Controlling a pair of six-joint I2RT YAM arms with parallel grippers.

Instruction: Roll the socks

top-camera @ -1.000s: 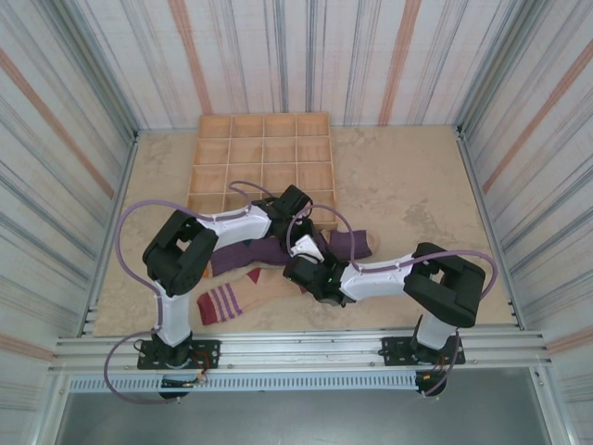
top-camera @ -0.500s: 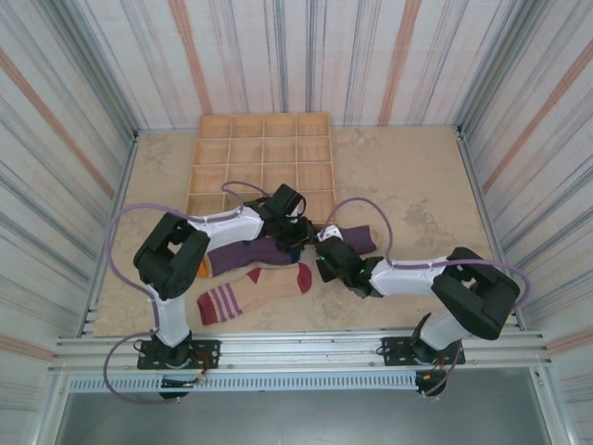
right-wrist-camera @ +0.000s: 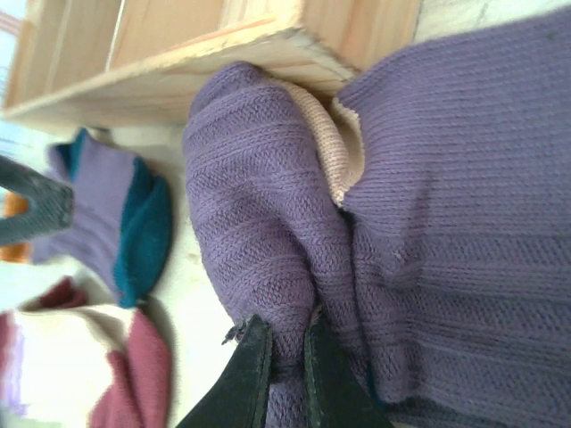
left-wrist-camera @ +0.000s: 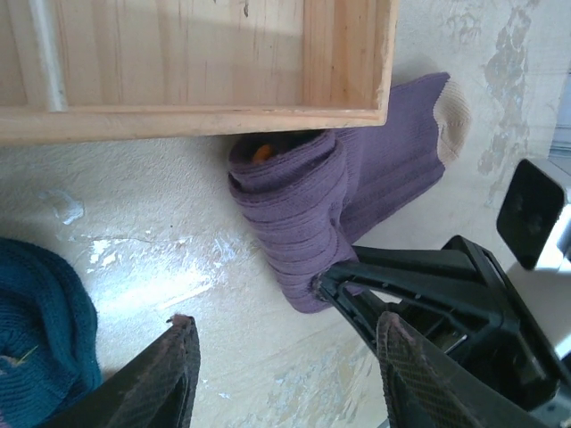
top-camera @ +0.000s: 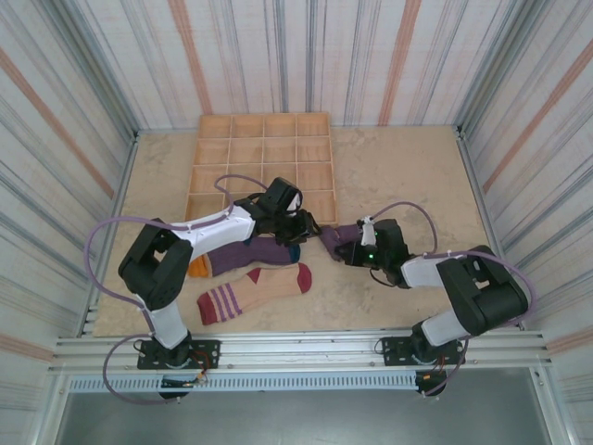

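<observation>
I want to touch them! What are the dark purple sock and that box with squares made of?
The dark purple sock looks like soft knitted yarn, matte, going by its ribbed stitches. The box looks like pale, unpainted wood, with grain lines showing.

Wooden compartment tray (top-camera: 262, 137) sits toward the beige table's (top-camera: 408, 176) far side

A wooden tray (top-camera: 263, 138) of square compartments sits on a pale, mottled table (top-camera: 417, 176). Behind the tray and to either side of it rise walls (top-camera: 389, 56) striped grey, white and orange. Well in front of the tray, metal rails (top-camera: 306, 350) edge the table. The light is bright and even.
</observation>
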